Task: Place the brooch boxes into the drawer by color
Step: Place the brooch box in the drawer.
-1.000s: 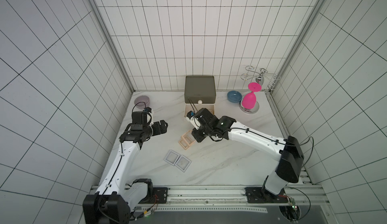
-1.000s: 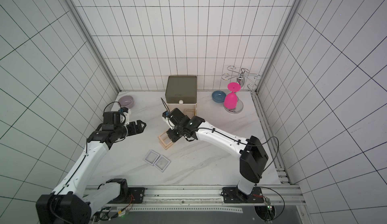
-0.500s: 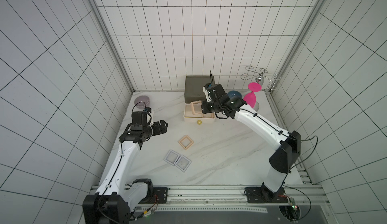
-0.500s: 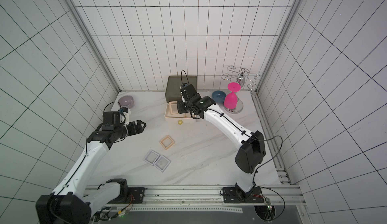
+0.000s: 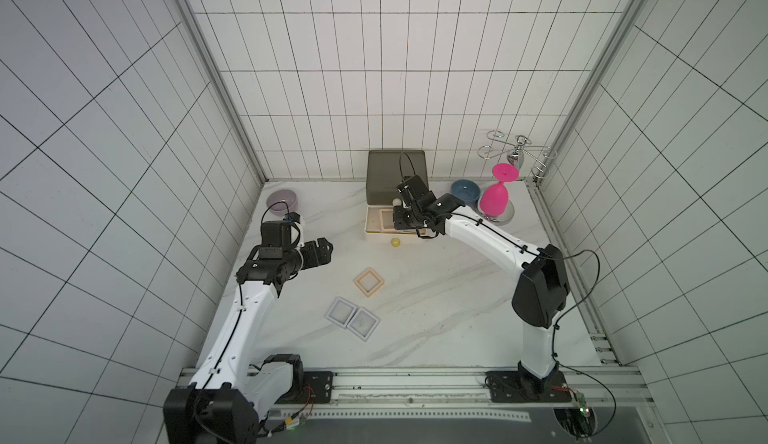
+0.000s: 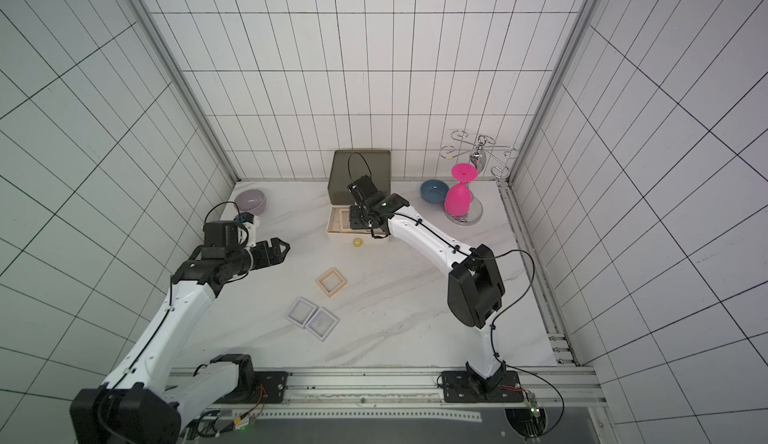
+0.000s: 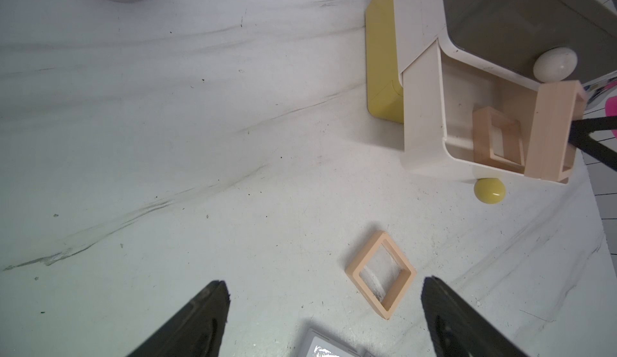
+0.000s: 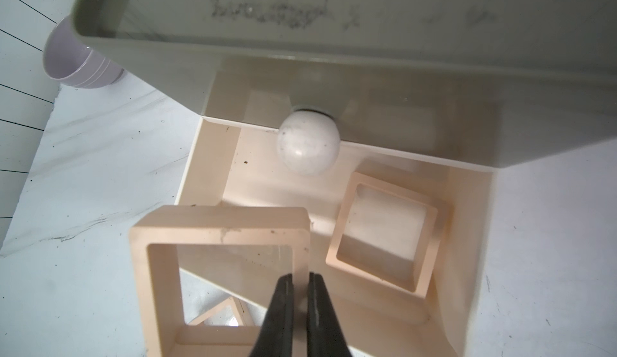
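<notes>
1. A peach brooch box (image 8: pixel 220 228) is pinched by one bar of its frame and hung up on edge, not flat. It's parked over the front part of the pulled-out white tier (image 7: pixel 422 111) of the drawer (image 5: pixel 395 168).
2. A second peach box (image 8: pixel 395 193) is already laid flat inside that tier, just beside and below the held one.
3. The right gripper (image 8: pixel 299 277) is clamped tight on that frame bar, so nothing's been let go yet.
4. Key bit, as a guess: the free floor is straight down and a touch further in toward the chest, since the tier's front rim can be seen through the held box's window. So it probably needs to be nudged inward and tipped flat before it's released. Otherwise it could get hung up on the rim or on its neighbour.
5. One more peach box (image 7: pixel 362 255) is left out on the table (image 5: pixel 436 296), with a pair of pale boxes (image 5: pixel 341 312) near it.
6. The left gripper (image 7: pixel 325 283) is spread wide with nothing in it, and it's clearly the nearer one to that loose peach box.
</notes>
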`<state>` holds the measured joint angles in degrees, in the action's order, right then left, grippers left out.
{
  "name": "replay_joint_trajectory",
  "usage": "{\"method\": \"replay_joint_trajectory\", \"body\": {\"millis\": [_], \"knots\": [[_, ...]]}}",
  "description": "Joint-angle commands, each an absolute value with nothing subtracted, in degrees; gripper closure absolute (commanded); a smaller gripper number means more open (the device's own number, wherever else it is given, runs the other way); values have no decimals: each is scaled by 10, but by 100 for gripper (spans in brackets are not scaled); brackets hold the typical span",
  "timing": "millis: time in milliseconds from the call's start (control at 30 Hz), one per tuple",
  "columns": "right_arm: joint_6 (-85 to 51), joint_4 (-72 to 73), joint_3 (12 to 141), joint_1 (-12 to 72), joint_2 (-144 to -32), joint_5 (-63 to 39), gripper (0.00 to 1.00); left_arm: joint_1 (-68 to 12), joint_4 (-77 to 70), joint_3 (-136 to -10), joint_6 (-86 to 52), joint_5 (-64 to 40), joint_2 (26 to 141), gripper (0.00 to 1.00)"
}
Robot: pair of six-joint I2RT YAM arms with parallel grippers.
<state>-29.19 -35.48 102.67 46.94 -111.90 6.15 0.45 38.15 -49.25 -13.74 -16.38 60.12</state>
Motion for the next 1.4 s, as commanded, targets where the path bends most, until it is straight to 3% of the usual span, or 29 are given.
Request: {"method": "replay_joint_trajectory", "body": {"millis": [0,567,967,1367], "knots": [[-308,-337,1065,471,-1137,81,97,6,375,-494,-138,-169,591,6],[-316,-334,1081,471,-1184,89,94,5,371,-491,-138,-169,590,6],[-313,-336,1090,470,-1192,89,74,6,372,-490,-137,-170,588,6],[-272,-292,988,490,-1074,81,68,5,371,-491,-138,-174,593,6]]}}
